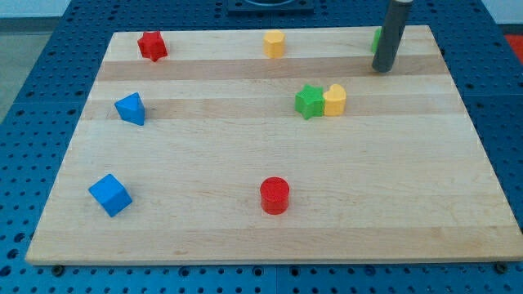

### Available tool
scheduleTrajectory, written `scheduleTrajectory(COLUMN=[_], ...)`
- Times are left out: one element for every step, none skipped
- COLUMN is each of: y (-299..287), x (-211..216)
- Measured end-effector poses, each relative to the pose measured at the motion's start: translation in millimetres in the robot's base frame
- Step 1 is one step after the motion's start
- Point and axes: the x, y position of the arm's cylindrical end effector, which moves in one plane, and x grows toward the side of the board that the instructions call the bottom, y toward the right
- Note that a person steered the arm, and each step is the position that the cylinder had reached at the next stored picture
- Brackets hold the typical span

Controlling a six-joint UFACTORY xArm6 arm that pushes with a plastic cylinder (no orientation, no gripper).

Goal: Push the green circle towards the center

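The green circle [376,38] is at the board's top right, mostly hidden behind my rod; only a sliver of green shows at the rod's left edge. My tip [382,70] rests on the board just below that sliver, at the view's top right. A green star [309,101] sits right of the board's centre, touching a yellow block [334,100] on its right.
A red star [152,46] is at the top left and a yellow block [274,43] at the top middle. A blue block [131,108] is at the left, a blue cube [109,194] at the bottom left, a red cylinder [274,195] at the bottom middle. The wooden board [245,245] lies on blue pegboard.
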Motion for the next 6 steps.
scheduleTrajectory(y=[21.1, 29.4, 29.4, 39.0, 61.6, 60.3], x=[-19.9, -43.2, -61.6, -78.9, -87.2, -99.9])
